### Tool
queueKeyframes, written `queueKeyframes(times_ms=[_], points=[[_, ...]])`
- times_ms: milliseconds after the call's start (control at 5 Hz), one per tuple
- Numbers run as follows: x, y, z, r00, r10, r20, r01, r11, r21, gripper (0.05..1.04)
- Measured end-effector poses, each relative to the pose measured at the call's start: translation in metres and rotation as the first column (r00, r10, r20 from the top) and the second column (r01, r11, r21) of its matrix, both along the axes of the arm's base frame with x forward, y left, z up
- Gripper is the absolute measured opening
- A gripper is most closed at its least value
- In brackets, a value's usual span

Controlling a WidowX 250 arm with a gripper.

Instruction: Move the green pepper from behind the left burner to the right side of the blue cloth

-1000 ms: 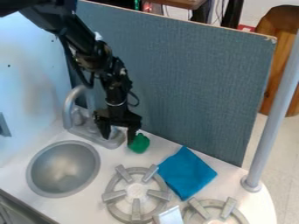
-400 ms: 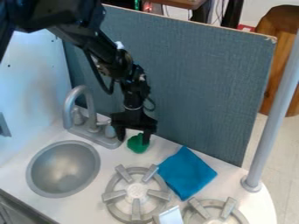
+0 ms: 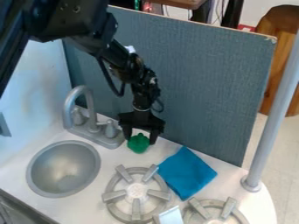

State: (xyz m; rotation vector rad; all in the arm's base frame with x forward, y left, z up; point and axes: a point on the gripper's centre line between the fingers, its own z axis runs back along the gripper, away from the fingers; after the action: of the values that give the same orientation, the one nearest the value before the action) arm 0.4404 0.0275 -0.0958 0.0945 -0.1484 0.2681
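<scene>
Well, the pincer point(image 3: 140, 138) hangs point-down just behind the sink and the nearer burner, its two fingers spread well apart, one to either side of the green thing point(image 3: 138, 144). That small, rounded thing, with a nub on top, sits on the worktop point(image 3: 111, 158) right at the fingertips, partly between them and a bit toward the camera; whether either finger touches it, I cannot tell. Just to the left in the view stands the grey tap point(image 3: 89, 107), its spout arching up from a base with two knobs. In front of the tap is the sink point(image 3: 64, 168), a round grey bowl set into the top, with a dull round patch low down inside it. A burner point(image 3: 135, 191) lies in front of the green thing, and a blue cloth point(image 3: 186, 173) lies slantwise against that burner's right side. Nearer the bottom edge come a small pale block point(image 3: 170, 215) and a second burner point(image 3: 214, 211), cut off by the view. A grey-blue panel point(image 3: 204, 83) rises behind, and a pole point(image 3: 274, 113) stands at the right.
</scene>
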Motion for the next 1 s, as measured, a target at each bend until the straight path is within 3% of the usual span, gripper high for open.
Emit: queueKeyframes(times_ms=[200,400,600,800,1000], points=[[0.005,0.005,-0.002,0.998,0.061,0.014,-0.063,0.986,0.156,1.004],[0.011,0.004,-0.005,0.997,0.083,0.01,-0.082,0.958,0.274,1.004],[0.014,0.008,-0.01,0.994,0.104,-0.012,-0.095,0.945,0.314,1.004],[0.02,0.005,-0.018,0.995,0.099,-0.026,-0.087,0.951,0.298,1.004],[0.024,0.001,-0.018,0.996,0.076,-0.038,-0.064,0.965,0.253,1.004]])
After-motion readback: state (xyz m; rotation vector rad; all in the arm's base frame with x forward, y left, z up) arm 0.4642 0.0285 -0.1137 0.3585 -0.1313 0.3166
